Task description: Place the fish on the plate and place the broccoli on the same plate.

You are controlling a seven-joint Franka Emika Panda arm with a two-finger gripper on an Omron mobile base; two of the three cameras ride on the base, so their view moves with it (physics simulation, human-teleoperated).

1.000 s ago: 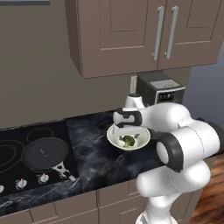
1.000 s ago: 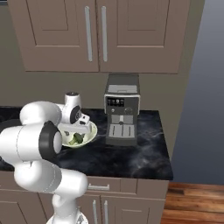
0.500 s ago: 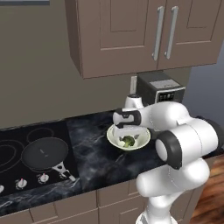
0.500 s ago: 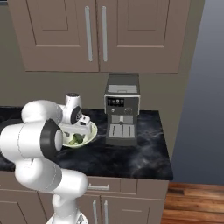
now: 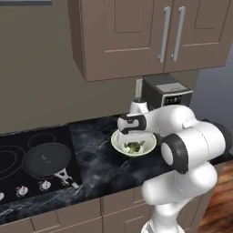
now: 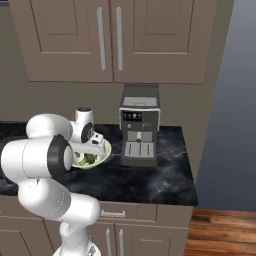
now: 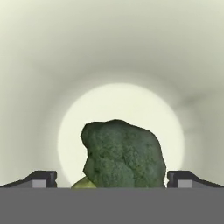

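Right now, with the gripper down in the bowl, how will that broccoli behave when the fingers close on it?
The broccoli looks lumpy and uneven, so the fingers may seat off-centre and it could twist. It sits loose on the bowl's smooth curved floor, so a one-sided push likely slides it. It seems small and light.

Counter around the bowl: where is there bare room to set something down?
Bare black counter lies between the stovetop and the bowl, and to the right of the coffee machine toward the counter's end. It is crowded at the bowl: the claw hangs over the broccoli, tight beside the machine.
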